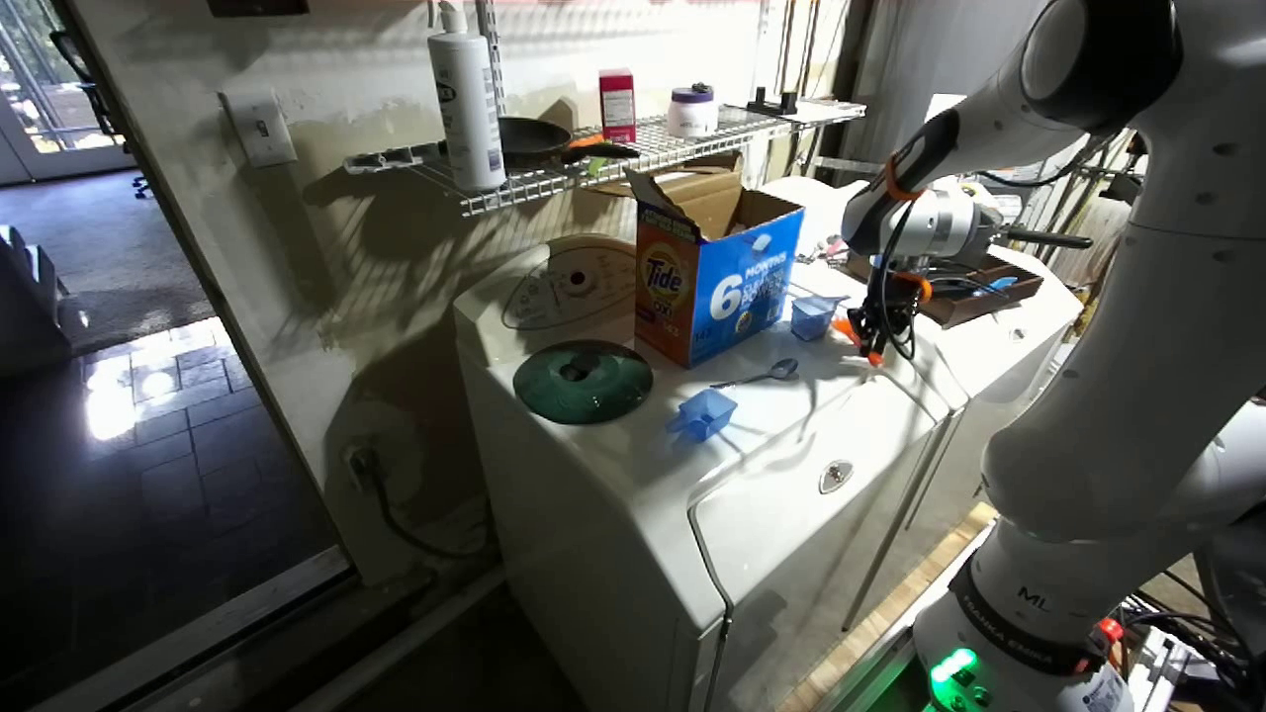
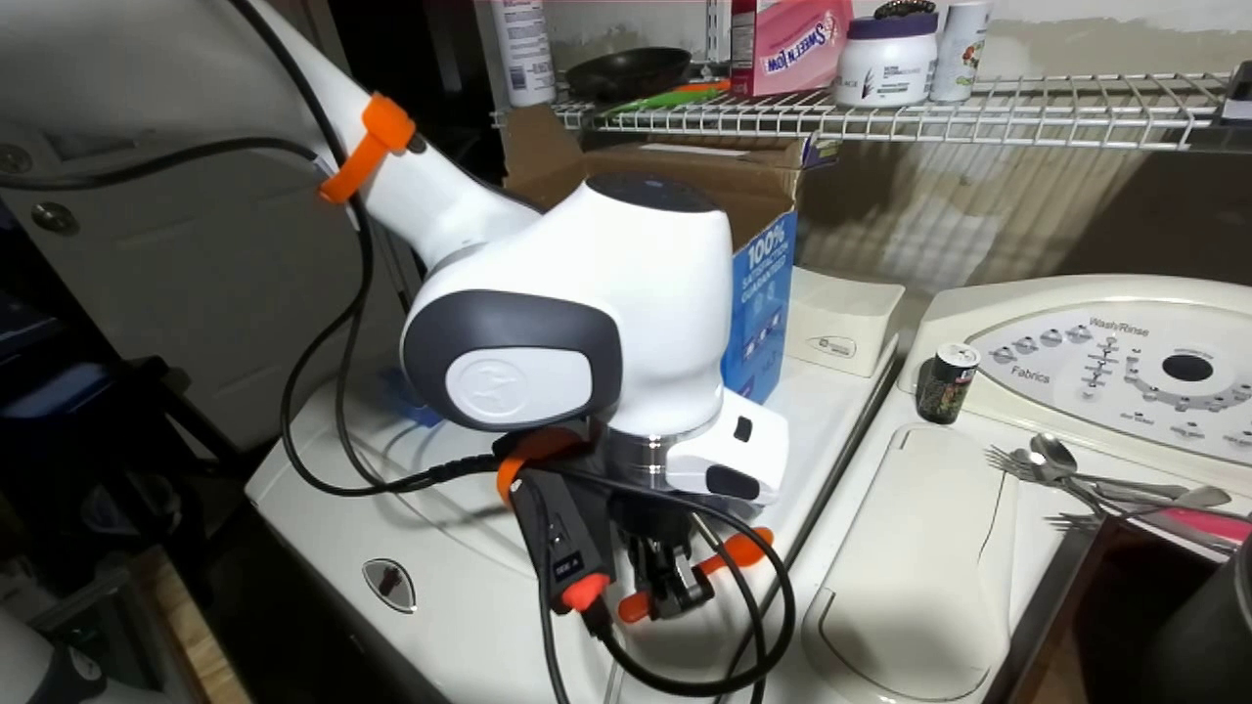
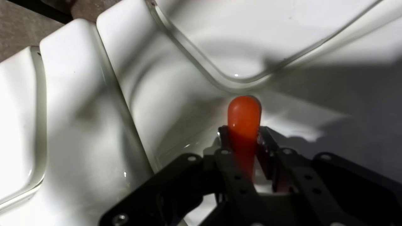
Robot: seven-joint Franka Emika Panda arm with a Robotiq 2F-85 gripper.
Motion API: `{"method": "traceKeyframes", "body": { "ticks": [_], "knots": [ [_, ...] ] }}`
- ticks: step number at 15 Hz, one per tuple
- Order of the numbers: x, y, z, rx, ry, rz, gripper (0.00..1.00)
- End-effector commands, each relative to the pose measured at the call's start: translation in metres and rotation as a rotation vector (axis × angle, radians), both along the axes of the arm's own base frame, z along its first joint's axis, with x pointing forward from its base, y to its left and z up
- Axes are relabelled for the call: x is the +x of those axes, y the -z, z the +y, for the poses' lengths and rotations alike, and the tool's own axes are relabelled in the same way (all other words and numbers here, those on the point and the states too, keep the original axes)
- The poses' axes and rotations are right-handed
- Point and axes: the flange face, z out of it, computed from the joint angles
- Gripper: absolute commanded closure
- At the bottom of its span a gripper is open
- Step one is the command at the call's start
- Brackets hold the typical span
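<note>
An orange utensil with a rounded end [image 3: 244, 110] is pinched between the fingers of my gripper [image 3: 242, 135] in the wrist view. Its middle is partly hidden by the fingers. In an exterior view, the orange utensil [image 2: 748, 548] sticks out on both sides of the gripper [image 2: 670, 587], low over a white appliance top [image 2: 489, 587]. A blue scoop [image 1: 813, 316] stands close to the gripper [image 1: 862, 341]. Farther off lie a blue-grey spoon [image 1: 781, 369] and another blue scoop [image 1: 706, 413].
A tall open Tide box [image 1: 742, 287] stands behind the scoops, with a dark green disc [image 1: 584, 384] beside it. A wire shelf [image 1: 633, 148] hangs above. On the neighbouring appliance are metal cutlery [image 2: 1086, 479], a small dark can [image 2: 947, 383] and a brown tray [image 1: 989, 292].
</note>
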Motion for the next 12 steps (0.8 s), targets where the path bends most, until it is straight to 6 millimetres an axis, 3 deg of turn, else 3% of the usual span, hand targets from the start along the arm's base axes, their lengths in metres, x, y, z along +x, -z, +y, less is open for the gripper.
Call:
{"method": "traceKeyframes", "body": {
  "ticks": [1, 6, 12],
  "knots": [
    [-0.001, -0.009, 0.005, 0.031, -0.009, 0.028, 0.94],
    [-0.017, -0.043, 0.01, 0.053, -0.033, 0.101, 0.94],
    [-0.031, -0.12, 0.024, 0.096, -0.115, 0.171, 0.94]
  ]
}}
